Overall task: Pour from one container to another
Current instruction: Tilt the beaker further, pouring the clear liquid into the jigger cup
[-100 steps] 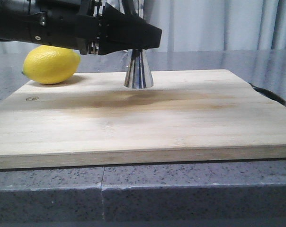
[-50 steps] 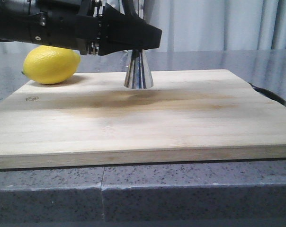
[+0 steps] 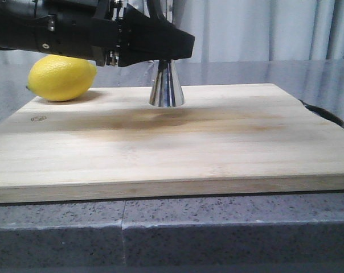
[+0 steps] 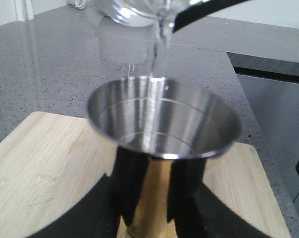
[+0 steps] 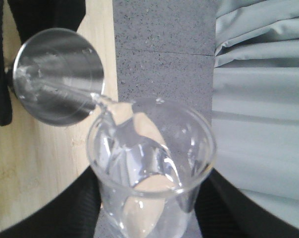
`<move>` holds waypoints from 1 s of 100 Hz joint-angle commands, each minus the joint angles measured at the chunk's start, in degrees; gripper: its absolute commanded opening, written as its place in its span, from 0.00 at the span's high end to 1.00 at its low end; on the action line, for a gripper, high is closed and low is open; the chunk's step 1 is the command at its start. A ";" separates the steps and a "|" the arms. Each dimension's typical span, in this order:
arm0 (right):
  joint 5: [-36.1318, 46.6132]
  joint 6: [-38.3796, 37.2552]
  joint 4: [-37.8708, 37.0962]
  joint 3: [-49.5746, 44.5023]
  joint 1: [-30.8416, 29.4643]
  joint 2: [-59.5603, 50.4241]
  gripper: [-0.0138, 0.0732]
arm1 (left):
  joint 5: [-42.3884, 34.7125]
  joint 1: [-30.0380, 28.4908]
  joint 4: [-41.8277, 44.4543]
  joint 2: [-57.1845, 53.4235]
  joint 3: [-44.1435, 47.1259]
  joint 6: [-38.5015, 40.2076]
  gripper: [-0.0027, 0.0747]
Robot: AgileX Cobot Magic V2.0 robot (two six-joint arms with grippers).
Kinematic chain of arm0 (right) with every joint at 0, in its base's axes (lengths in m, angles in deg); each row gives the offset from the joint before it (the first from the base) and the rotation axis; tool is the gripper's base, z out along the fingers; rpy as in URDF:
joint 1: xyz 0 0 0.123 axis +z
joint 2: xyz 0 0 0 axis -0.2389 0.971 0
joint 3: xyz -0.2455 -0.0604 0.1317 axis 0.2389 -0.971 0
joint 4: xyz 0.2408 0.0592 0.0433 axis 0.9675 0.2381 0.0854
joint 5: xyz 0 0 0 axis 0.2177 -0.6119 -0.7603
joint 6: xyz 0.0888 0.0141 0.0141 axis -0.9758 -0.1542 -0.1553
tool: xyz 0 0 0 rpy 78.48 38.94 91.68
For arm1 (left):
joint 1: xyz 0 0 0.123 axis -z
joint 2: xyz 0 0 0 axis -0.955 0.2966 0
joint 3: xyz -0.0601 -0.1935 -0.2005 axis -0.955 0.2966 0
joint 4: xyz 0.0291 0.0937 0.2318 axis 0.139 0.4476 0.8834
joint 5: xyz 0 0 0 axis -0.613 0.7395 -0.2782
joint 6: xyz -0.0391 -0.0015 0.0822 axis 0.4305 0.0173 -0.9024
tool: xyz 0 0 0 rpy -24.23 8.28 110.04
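Observation:
The steel jigger [image 3: 166,85] stands upright at the back of the wooden board [image 3: 172,148]. My left gripper [image 3: 175,46] reaches in from the left and is shut on its waist. From the left wrist the jigger's open cup [image 4: 162,116] sits above the black fingers [image 4: 139,183], with my left gripper [image 4: 162,196] closed on the gold waist. The clear glass beaker [image 4: 132,9] is tilted just above, and a thin stream of water [image 4: 159,54] falls into the cup. My right gripper [image 5: 149,213] is shut on the beaker [image 5: 149,158], its lip over the jigger [image 5: 58,74].
A yellow lemon [image 3: 61,77] lies at the board's back left corner, behind the left arm. The board rests on a grey speckled counter [image 3: 217,227]. A dark object [image 3: 326,114] shows at the board's right edge. Curtains hang behind.

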 commanded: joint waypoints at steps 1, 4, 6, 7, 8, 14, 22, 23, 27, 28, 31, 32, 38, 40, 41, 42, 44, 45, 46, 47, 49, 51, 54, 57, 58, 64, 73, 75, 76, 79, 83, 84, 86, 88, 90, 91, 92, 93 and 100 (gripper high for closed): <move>2.51 1.77 -2.90 2.14 0.06 -1.75 0.50 | 4.02 0.49 -4.62 -2.40 -1.71 0.18 0.70; 2.51 2.09 -2.90 2.14 0.06 -1.75 0.50 | 4.02 0.49 -4.62 -2.40 -1.71 0.18 0.70; 2.51 2.24 -2.90 2.14 0.06 -1.75 0.50 | 4.02 0.49 -4.62 -2.40 -1.71 0.18 0.70; 2.51 2.41 -2.90 2.14 0.06 -1.75 0.50 | 4.02 0.49 -4.62 -2.40 -1.71 0.18 0.70; 2.51 2.53 -2.90 2.14 0.06 -1.75 0.50 | 4.02 0.49 -4.62 -2.40 -1.71 0.18 0.70; 2.51 3.12 -2.90 2.14 0.06 -1.75 0.50 | 4.02 0.49 -4.62 -2.40 -1.71 0.18 0.70; 2.51 3.79 -3.03 2.14 0.06 -1.75 0.50 | 4.02 0.49 -4.62 -2.40 -1.71 0.18 0.70; 2.51 3.96 -3.03 2.14 0.06 -1.75 0.50 | 4.02 0.49 -4.62 -2.40 -1.71 0.18 0.70; 2.51 4.24 -3.39 2.14 0.06 -1.75 0.50 | 4.02 0.49 -4.62 -2.40 -1.71 0.18 0.70; 2.51 4.24 -3.37 2.14 0.06 -1.75 0.50 | 4.02 0.49 -4.62 -2.40 -1.71 0.18 0.70; 2.51 4.24 -3.63 2.14 0.06 -1.75 0.50 | 4.02 0.49 -4.62 -2.40 -1.71 0.18 0.70; 2.51 4.24 -3.78 2.14 0.06 -1.75 0.50 | 4.02 0.49 -4.62 -2.40 -1.71 0.18 0.70; 2.51 5.40 -3.77 2.14 0.06 -1.75 0.50 | 4.02 0.49 -4.62 -2.40 -1.71 0.18 0.70; 2.51 5.64 -3.77 2.14 0.06 -1.75 0.50 | 4.02 0.49 -4.62 -2.40 -1.71 0.18 0.70; 2.51 5.63 -3.88 2.14 0.06 -1.75 0.50 | 4.02 0.49 -4.62 -2.40 -1.71 0.18 0.70; 2.51 5.84 -3.88 2.14 0.06 -1.75 0.50 | 4.02 0.49 -4.62 -2.40 -1.71 0.18 0.70; 2.51 6.05 -3.88 2.14 0.06 -1.75 0.50 | 4.02 0.49 -4.62 -2.40 -1.71 0.18 0.70; 2.51 6.18 -3.88 2.14 0.06 -1.75 0.50 | 4.02 0.49 -4.62 -2.40 -1.71 0.18 0.70; 2.51 6.17 -3.88 2.14 0.06 -1.75 0.50 | 4.02 0.49 -4.62 -2.40 -1.71 0.18 0.70; 2.51 6.17 -3.88 2.14 0.06 -1.75 0.50 | 4.02 0.49 -4.62 -2.40 -1.71 0.18 0.70; 2.64 6.17 -3.97 2.14 0.06 -1.75 0.50 | 4.02 0.49 -4.62 -2.40 -1.71 0.18 0.70; 2.64 6.17 -4.19 2.14 0.06 -1.75 0.50 | 4.02 0.49 -4.62 -2.40 -1.71 0.18 0.70; 2.73 6.60 -4.32 2.14 0.06 -1.75 0.50 | 4.02 0.49 -4.62 -2.40 -1.71 0.18 0.70; 2.85 7.03 -4.58 2.14 0.06 -1.75 0.50 | 4.02 0.49 -4.62 -2.40 -1.71 0.18 0.70; 2.85 7.05 -4.69 2.14 0.06 -1.75 0.50 | 4.02 0.49 -4.62 -2.40 -1.71 0.18 0.70; 3.20 7.16 -5.49 2.14 0.06 -1.75 0.50 | 4.02 0.49 -4.62 -2.40 -1.71 0.18 0.70; 4.51 7.16 -5.71 2.14 0.06 -1.75 0.50 | 4.02 0.49 -4.62 -2.40 -1.71 0.18 0.70; 4.85 7.16 -5.71 2.14 0.06 -1.75 0.50 | 4.02 0.49 -4.62 -2.40 -1.71 0.18 0.70; 4.96 7.16 -5.71 2.14 0.06 -1.75 0.50 | 4.02 0.49 -4.62 -2.40 -1.71 0.18 0.70; 5.54 7.16 -5.71 2.14 0.06 -1.75 0.50 | 4.02 0.49 -4.62 -2.40 -1.71 0.18 0.70; 5.88 7.16 -5.71 2.14 0.06 -1.61 0.50 | 4.02 0.49 -4.62 -2.40 -1.71 0.18 0.70; 6.05 7.16 -5.71 2.14 0.06 -1.61 0.50 | 4.02 0.49 -4.62 -2.40 -1.71 0.18 0.70; 6.24 7.16 -5.71 2.14 0.06 -1.61 0.50 | 4.02 0.49 -4.62 -2.40 -1.71 0.18 0.70; 6.37 7.16 -5.71 2.14 0.06 -1.61 0.50 | 4.02 0.49 -4.62 -2.40 -1.71 0.18 0.70; 6.36 7.16 -5.71 2.14 0.06 -1.58 0.50 | 4.02 0.49 -4.62 -2.40 -1.71 0.18 0.70; 6.36 7.16 -5.71 2.14 0.06 -1.58 0.50 | 4.02 0.49 -4.62 -2.40 -1.71 0.18 0.70; 6.47 7.16 -5.82 2.14 0.06 -1.58 0.50 | 4.02 0.49 -4.62 -2.40 -1.71 0.18 0.70; 6.48 7.16 -5.82 2.14 0.06 -1.58 0.50 | 4.02 0.49 -4.62 -2.40 -1.71 0.18 0.70; 6.48 7.73 -5.91 2.14 0.06 -1.46 0.50 | 4.02 0.49 -4.62 -2.40 -1.71 0.18 0.70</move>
